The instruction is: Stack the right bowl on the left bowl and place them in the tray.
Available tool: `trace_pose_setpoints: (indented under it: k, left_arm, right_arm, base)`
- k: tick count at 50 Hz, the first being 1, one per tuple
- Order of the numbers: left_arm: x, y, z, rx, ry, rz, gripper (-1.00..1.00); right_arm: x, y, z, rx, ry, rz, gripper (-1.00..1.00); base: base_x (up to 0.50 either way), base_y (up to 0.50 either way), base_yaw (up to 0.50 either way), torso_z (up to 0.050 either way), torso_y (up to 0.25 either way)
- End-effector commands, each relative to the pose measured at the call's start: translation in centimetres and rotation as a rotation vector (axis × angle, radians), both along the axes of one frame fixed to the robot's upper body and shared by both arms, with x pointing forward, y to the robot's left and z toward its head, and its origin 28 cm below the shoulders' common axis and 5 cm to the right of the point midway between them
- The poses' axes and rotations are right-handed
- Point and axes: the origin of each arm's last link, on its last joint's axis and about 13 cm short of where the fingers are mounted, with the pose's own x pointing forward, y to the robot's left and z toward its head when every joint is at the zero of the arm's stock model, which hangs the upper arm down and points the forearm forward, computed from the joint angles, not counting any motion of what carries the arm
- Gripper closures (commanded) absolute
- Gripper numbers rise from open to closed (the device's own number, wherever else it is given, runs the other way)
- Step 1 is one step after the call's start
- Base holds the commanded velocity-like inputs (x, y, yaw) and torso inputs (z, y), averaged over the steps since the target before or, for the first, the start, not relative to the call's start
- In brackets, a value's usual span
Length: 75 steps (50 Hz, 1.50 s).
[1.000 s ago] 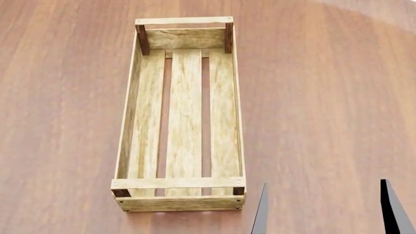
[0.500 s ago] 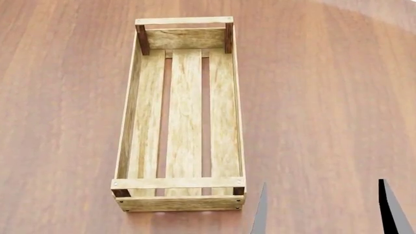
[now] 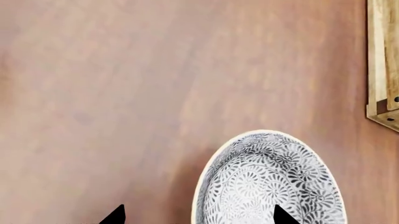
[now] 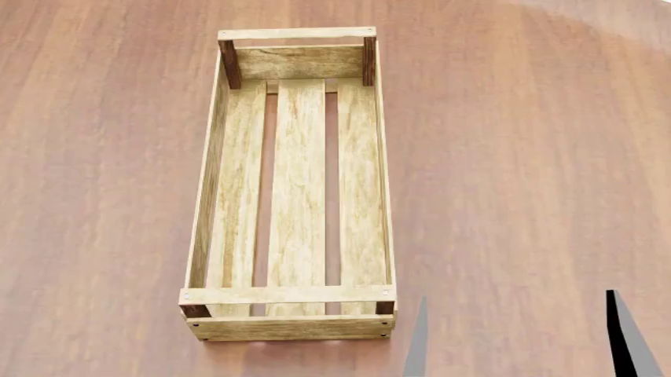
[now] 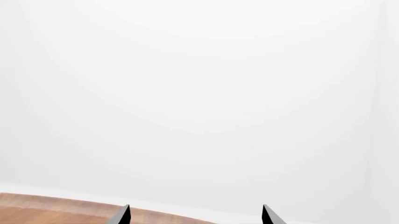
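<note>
At the table's near edge the right gripper (image 4: 516,338) has crept slightly lower-left, fingers spread wide and empty; left gripper (image 3: 196,215) equally wide over a patterned bowl (image 3: 268,179) near the empty tray's (image 4: 207,204) corner; nothing stacked yet.

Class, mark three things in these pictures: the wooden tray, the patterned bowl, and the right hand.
tray (image 4: 298,188): head view, on its middle bottom slat.
patterned bowl (image 3: 262,182): left wrist view, on its patterned inside.
right hand (image 4: 519,338): head view, midway between its two dark fingertips, which stand apart.
</note>
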Motion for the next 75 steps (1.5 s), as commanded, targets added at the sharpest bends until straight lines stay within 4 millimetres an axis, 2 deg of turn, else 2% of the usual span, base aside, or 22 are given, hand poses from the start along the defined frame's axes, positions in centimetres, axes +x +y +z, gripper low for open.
trace_pose_setpoints:
  k: [1,17,18,35,42,46,52,60,65,70,75]
  left_arm:
    - [-0.2,0.1,-0.5,-0.027,-0.021,0.021,-1.00]
    - [-0.1,-0.1,-1.0,-0.024,-0.017,0.006,-1.00]
    - [0.0,-0.1,-1.0,-0.023,-0.017,0.007,1.00]
    - [-0.1,-0.1,-0.9,0.010,-0.037,-0.001,1.00]
    - [-0.1,-0.3,-0.2,0.042,-0.072,-0.030,1.00]
    - [0.2,-0.4,1.1,0.071,-0.128,-0.059,1.00]
    - [1.1,-0.7,5.0,0.165,-0.270,-0.121,1.00]
    - [1.6,-0.7,7.3,0.226,-0.347,-0.139,1.00]
    - [1.6,1.0,9.2,0.259,-0.388,-0.059,1.00]
    - [0.3,3.2,11.3,0.285,-0.431,0.031,1.00]
    - [-0.7,4.8,12.0,0.292,-0.429,0.114,1.00]
  right_arm:
    - [0.1,-0.1,0.2,-0.012,-0.023,-0.016,-1.00]
    - [0.1,-0.1,0.1,-0.013,-0.022,-0.015,-1.00]
    - [0.1,-0.1,0.1,-0.013,-0.021,-0.015,-1.00]
    - [0.2,-0.1,0.0,-0.017,-0.016,-0.012,-1.00]
    - [0.2,-0.1,0.0,-0.020,-0.014,-0.011,-1.00]
    - [0.2,-0.1,0.0,-0.021,-0.014,-0.010,-1.00]
    - [0.2,-0.1,0.1,-0.022,-0.014,-0.013,-1.00]
    - [0.2,-0.3,0.0,-0.019,-0.013,-0.016,-1.00]
    - [0.2,-0.3,0.1,-0.019,-0.014,-0.019,-1.00]
    - [0.2,-0.2,-0.2,-0.018,-0.009,-0.015,-1.00]
    - [0.2,-0.2,-0.3,-0.018,-0.004,-0.013,-1.00]
  base:
    - [0.00,0.00,0.00,0.000,0.000]
    - [0.00,0.00,0.00,0.000,0.000]
    - [0.00,0.00,0.00,0.000,0.000]
    - [0.00,0.00,0.00,0.000,0.000]
    - [0.00,0.00,0.00,0.000,0.000]
    - [0.00,0.00,0.00,0.000,0.000]
    - [0.00,0.00,0.00,0.000,0.000]
    - [0.00,0.00,0.00,0.000,0.000]
    - [0.00,0.00,0.00,0.000,0.000]
    - [0.00,0.00,0.00,0.000,0.000]
    - [0.00,0.00,0.00,0.000,0.000]
